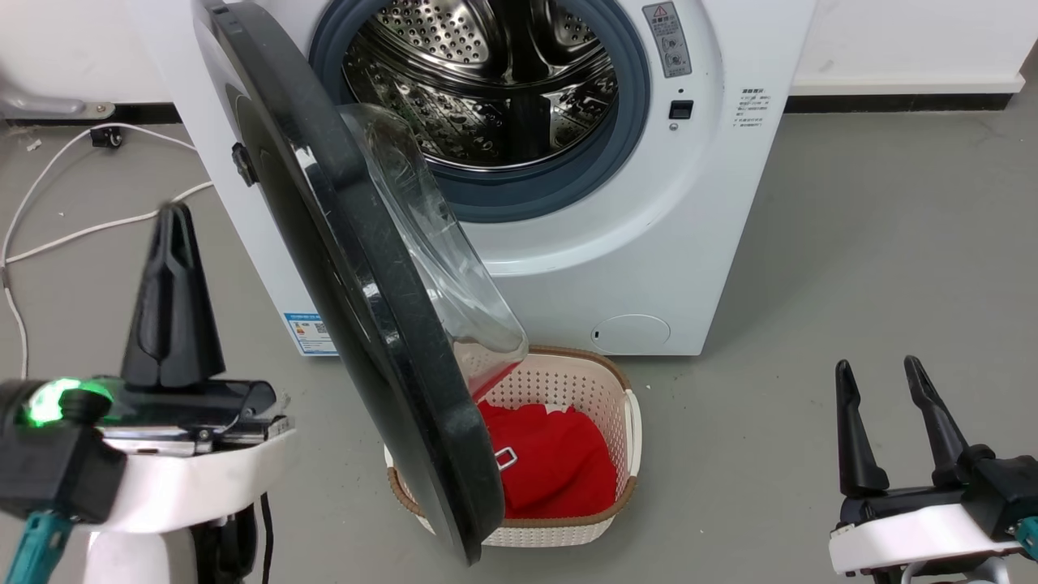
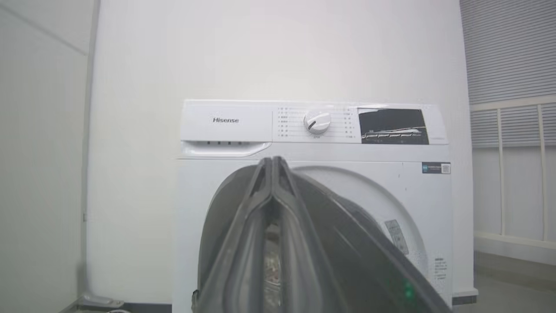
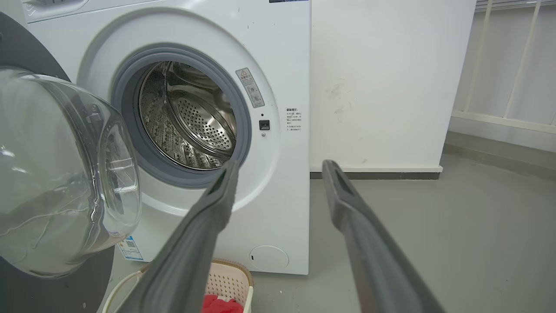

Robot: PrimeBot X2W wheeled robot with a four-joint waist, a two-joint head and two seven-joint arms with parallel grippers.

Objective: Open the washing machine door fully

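The washing machine door, a black disc with a clear glass bowl, stands swung out from its left-hand hinge, edge-on to the head view. The steel drum opening behind it is uncovered. My left gripper is shut on nothing, left of the door's outer face and apart from it. In the left wrist view its closed fingers point at the door. My right gripper is open, low at the right and far from the door. Its wrist view looks between the spread fingers at the machine's white front.
A white laundry basket with red cloth sits on the floor under the door's lower edge. White cables trail on the grey floor at the left. A white wall runs behind the machine.
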